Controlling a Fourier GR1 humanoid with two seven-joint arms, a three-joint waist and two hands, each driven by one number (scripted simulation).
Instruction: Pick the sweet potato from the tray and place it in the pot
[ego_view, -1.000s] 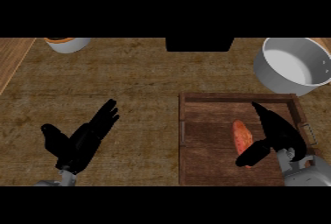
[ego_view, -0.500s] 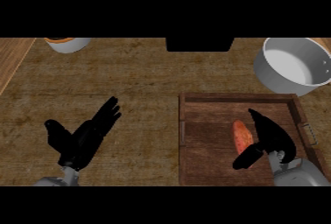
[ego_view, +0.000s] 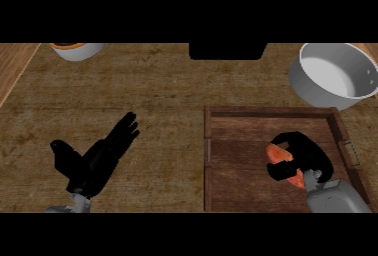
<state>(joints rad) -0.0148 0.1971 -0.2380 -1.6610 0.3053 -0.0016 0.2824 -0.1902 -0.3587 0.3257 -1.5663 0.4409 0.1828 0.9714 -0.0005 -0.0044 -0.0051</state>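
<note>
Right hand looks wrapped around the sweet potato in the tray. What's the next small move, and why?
Probably lift straight up. The right hand is curled round the sweet potato, which lies low inside the wooden tray. The pot stands beyond the tray's far right corner, so the potato likely needs to clear the tray's wall before moving that way. The left hand rests open on the counter.
</note>
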